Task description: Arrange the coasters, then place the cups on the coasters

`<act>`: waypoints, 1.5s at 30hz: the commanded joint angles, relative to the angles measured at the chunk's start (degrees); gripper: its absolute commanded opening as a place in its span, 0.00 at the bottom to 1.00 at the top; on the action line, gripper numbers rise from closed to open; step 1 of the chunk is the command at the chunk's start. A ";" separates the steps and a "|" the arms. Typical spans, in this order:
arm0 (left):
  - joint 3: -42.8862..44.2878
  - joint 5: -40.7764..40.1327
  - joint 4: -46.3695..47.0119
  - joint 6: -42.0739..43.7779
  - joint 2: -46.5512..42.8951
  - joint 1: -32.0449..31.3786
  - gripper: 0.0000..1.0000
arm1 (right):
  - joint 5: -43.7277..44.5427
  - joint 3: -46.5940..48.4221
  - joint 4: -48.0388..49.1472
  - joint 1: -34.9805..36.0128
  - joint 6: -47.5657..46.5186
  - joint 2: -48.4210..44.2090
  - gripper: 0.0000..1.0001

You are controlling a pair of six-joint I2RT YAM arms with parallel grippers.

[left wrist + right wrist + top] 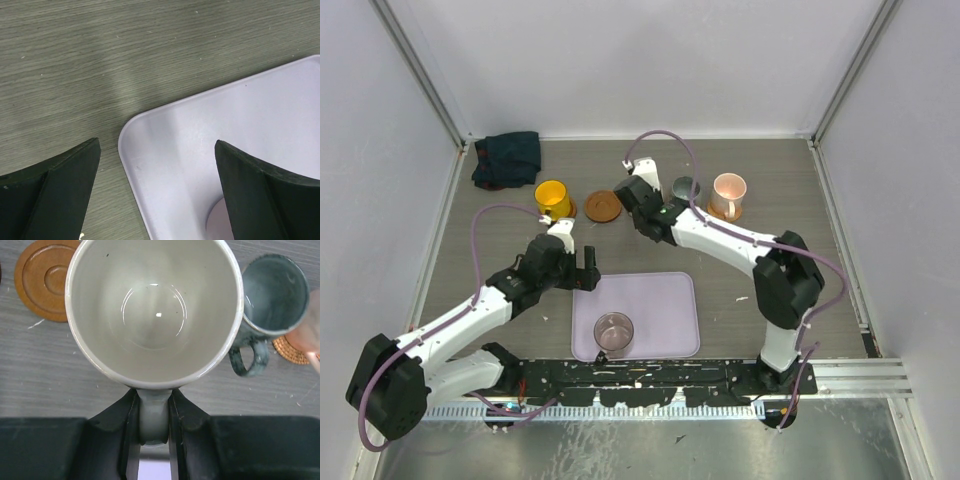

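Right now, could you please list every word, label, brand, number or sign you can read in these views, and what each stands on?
None can be read: the cream-white cup, grey-green cup, yellow cup, orange-brown coaster and lavender tray all show plain surfaces, with no lettering or marks.

I've got grey table w/ lavender tray on it. Behind tray: bare coaster. Back-left of tray: second coaster under yellow cup. Teal cloth further back-left.
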 commanded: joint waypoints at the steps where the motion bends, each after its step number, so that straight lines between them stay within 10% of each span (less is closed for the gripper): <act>1: 0.45 -0.73 2.98 0.60 -0.64 -0.25 0.98 | 0.52 9.38 4.96 -1.91 -2.77 2.93 0.01; 45: 1.59 2.18 3.47 0.06 4.81 -0.28 0.98 | -9.82 18.77 3.78 -9.07 0.71 18.64 0.01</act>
